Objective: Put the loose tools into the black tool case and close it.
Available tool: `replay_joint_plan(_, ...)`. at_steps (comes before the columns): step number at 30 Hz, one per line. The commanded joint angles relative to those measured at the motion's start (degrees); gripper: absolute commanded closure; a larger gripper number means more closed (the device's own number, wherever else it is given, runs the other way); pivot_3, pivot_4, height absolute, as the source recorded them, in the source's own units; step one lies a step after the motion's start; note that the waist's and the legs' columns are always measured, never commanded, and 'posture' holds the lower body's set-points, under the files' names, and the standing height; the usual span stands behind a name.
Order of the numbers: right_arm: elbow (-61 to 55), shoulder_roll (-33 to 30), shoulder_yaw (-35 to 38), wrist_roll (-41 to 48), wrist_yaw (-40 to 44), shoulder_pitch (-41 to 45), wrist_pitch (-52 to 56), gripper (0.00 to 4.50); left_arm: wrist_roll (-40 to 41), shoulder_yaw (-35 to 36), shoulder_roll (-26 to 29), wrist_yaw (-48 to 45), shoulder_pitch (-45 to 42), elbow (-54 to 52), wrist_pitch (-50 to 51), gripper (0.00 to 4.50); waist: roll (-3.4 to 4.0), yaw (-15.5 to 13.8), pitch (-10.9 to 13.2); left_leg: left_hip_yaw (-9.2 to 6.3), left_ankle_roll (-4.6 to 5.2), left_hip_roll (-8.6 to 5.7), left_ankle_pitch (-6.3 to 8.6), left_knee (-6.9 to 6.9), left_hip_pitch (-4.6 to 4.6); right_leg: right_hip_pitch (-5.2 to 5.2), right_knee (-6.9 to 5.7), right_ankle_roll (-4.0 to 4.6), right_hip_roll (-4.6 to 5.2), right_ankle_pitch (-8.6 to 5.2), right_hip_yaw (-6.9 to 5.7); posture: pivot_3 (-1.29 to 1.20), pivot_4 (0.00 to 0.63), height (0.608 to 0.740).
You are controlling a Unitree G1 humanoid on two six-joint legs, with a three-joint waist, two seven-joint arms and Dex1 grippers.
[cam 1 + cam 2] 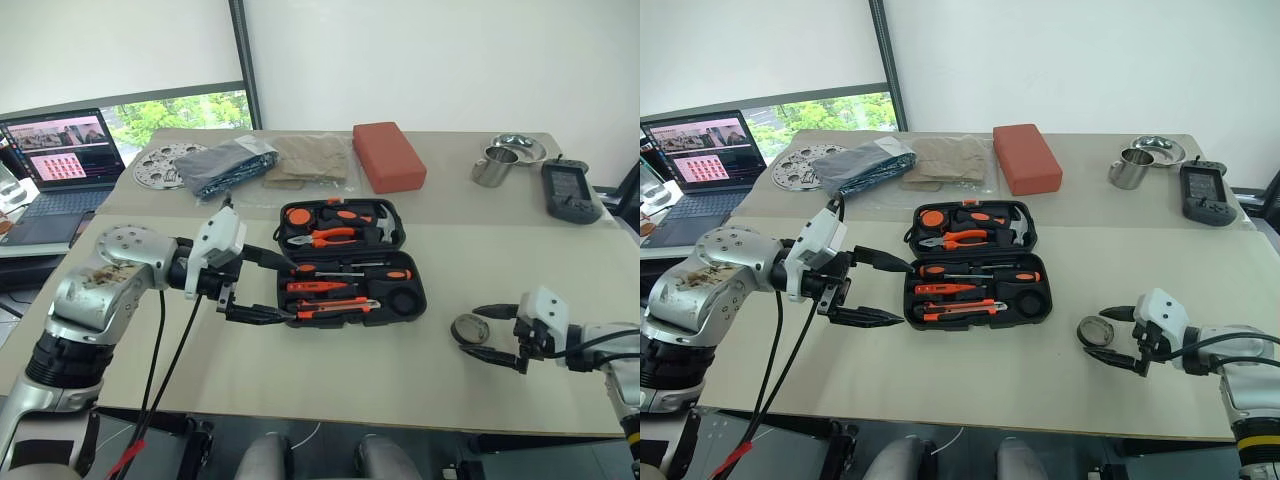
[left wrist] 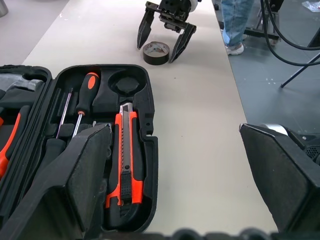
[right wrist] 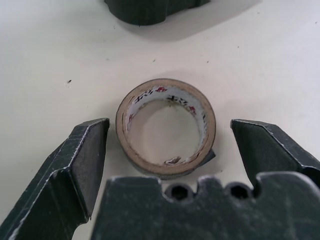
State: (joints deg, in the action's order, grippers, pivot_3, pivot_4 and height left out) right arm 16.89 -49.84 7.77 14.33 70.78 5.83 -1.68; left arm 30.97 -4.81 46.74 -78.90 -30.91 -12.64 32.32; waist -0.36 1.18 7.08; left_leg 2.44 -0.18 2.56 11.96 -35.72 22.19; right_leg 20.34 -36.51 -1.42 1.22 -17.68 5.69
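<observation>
The black tool case (image 1: pixel 410 300) lies open in the middle of the table, its slots holding pliers, a hammer, screwdrivers (image 2: pixel 85 95) and an orange utility knife (image 2: pixel 126 150). My left gripper (image 1: pixel 906 293) is open at the case's left end, with nothing between its fingers (image 2: pixel 80 175). A small grey tape roll (image 1: pixel 468 327) lies flat on the table to the right of the case. My right gripper (image 1: pixel 488 333) is open, and its fingers (image 3: pixel 82 160) straddle the roll (image 3: pixel 167 125) without touching it.
At the back of the table are a red block (image 1: pixel 388 155), a steel cup (image 1: pixel 492 166), a steel bowl (image 1: pixel 522 147), a black handheld device (image 1: pixel 570 190), folded cloths (image 1: pixel 235 165) and a round metal disc (image 1: pixel 160 165). A laptop (image 1: pixel 60 160) stands far left. A person's legs (image 2: pixel 235 25) stand beside the table.
</observation>
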Motion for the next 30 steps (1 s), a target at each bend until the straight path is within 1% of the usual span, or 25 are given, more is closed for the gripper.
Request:
replay_joint_plan(1, -0.72, -0.37, 1.23, 1.07, -0.02, 0.95, -0.79, 0.25, 0.31, 1.06, 0.72, -0.17, -0.23, -0.81, -1.14, 0.04, 0.00, -0.01, 0.00, 0.00, 0.00, 0.00, 0.00, 0.00, 0.00, 0.00, 0.00, 0.00, 0.00, 0.00, 0.00, 0.00, 0.150, 0.740)
replay_joint_plan(2, -0.73, -0.33, 1.26, 1.12, -0.01, 1.04, -0.90, 0.51, 0.27, 1.05, 0.70, -0.14, -0.26, -0.78, -1.18, 0.00, 0.00, 0.00, 0.00, 0.00, 0.00, 0.00, 0.00, 0.00, 0.00, 0.00, 0.00, 0.00, 0.00, 0.00, 0.00, 0.00, 0.150, 0.740)
replay_joint_plan(3, -0.84, -0.44, 1.16, 1.11, 0.08, 1.05, -0.60, 0.59, 0.29, 1.09, 0.68, -0.14, -0.26, -0.75, -1.20, 0.00, 0.00, 0.01, 0.00, 0.00, 0.00, 0.00, 0.00, 0.00, 0.00, 0.00, 0.00, 0.00, 0.00, 0.00, 0.00, 0.00, 0.150, 0.740)
replay_joint_plan(14, -1.97, -0.77, 1.27, 1.70, 0.30, 0.86, 0.50, 0.59, 0.02, 0.87, 0.65, -0.06, 0.28, -0.54, -1.86, 0.00, 0.01, 0.03, 0.00, 0.00, 0.00, 0.00, 0.00, 0.00, 0.00, 0.00, -0.01, 0.00, 0.00, 0.00, 0.00, 0.00, 0.150, 0.740)
replay_joint_plan(16, -2.24, -0.82, 1.22, 1.74, 0.37, 0.87, 0.81, 1.10, 0.04, 0.87, 0.68, -0.03, 0.32, -0.53, -1.91, 0.00, 0.01, 0.02, 0.00, 0.00, 0.00, 0.00, 0.00, 0.00, -0.01, 0.00, -0.01, 0.00, 0.00, 0.00, 0.00, 0.00, 0.150, 0.740)
replay_joint_plan(30, -3.16, -1.30, 1.05, 1.47, 0.46, 1.64, 1.97, 1.10, -0.35, 0.56, 0.55, 0.23, 0.73, -0.83, -2.19, 0.00, 0.01, -0.01, 0.00, 0.00, 0.00, 0.00, 0.00, 0.00, 0.00, 0.00, -0.01, 0.01, 0.00, 0.00, 0.00, 0.00, 0.150, 0.740)
